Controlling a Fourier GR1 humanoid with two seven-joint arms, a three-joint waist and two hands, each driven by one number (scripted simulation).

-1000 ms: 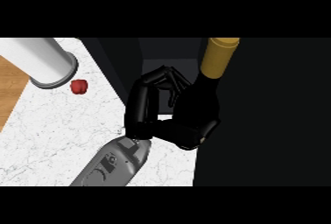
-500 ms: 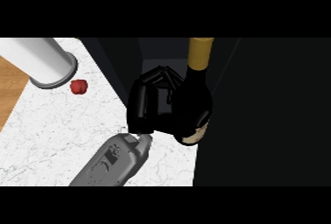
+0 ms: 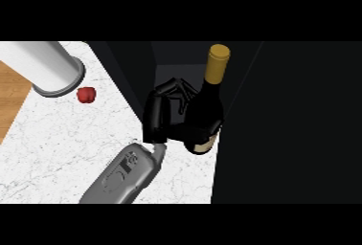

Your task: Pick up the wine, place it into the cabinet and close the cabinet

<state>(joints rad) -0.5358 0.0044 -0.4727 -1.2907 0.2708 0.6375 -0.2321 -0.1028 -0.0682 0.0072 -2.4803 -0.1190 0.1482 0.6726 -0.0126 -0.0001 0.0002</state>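
Observation:
The wine bottle is dark with a gold cap, and a tan patch shows at its lower end. It stands nearly upright in the picture, in front of the mouth of the dark cabinet. My left hand is on the bottle's left side with its fingers curled round the body. The grey forearm comes up from the lower edge. The hand hides part of the bottle's lower body. My right hand does not show.
A white cylinder lies at the upper left, with a small red object beside it on the marble counter. A wooden strip runs along the left edge. A dark cabinet panel fills the right side.
The bottle has swung from leaning right to nearly upright and shifted left, and its tan lower end now shows. The hand and forearm moved slightly up and right with it.

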